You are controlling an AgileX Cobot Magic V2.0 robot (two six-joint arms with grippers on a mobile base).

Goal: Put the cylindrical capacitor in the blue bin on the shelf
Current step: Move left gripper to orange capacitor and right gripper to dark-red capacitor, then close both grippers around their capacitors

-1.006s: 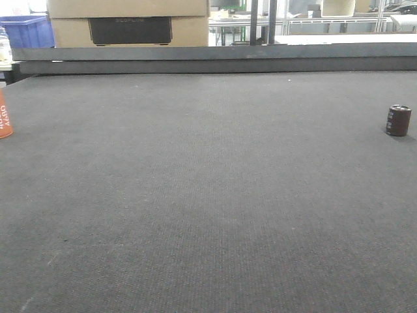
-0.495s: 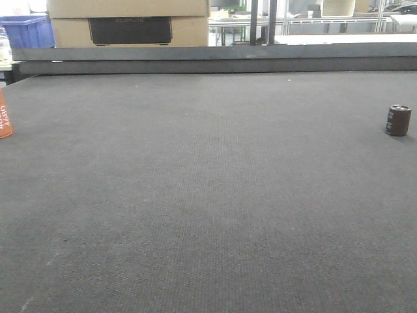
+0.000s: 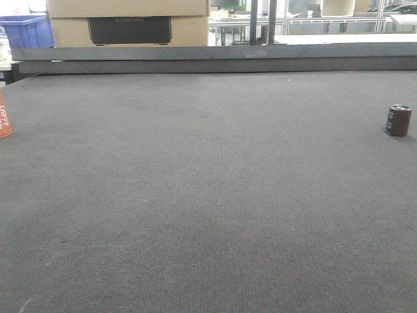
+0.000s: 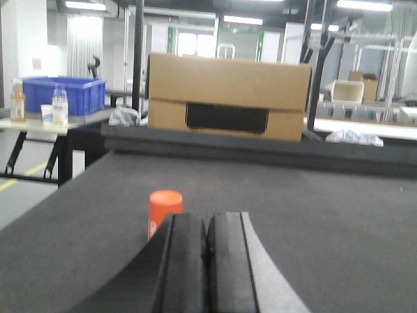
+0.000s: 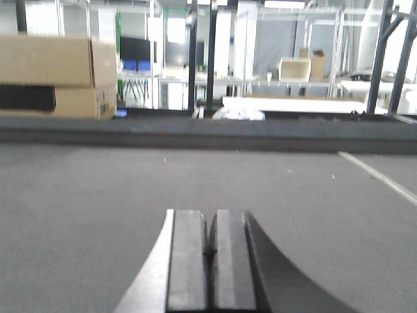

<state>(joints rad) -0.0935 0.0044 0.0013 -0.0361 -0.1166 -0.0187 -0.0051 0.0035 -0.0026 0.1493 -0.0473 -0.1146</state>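
The cylindrical capacitor is stood upright, judged nearer the right gripper than the left gripper; both are seen closed, empty.

- The cylindrical capacitor stood upright on the table, far to the right in the front view.
- A printed canister stood on the same table at the far left edge of that view, well apart from the capacitor.
- In the left wrist view, the canister stood just ahead of the left gripper, slightly to its left.
- A raised ledge ran along the table's far side.
- Behind the ledge, left of centre, sat a cardboard box.
- A crate sat left of the box on a side table, with bottles before it.
- The right gripper hung low over the table, facing the ledge.
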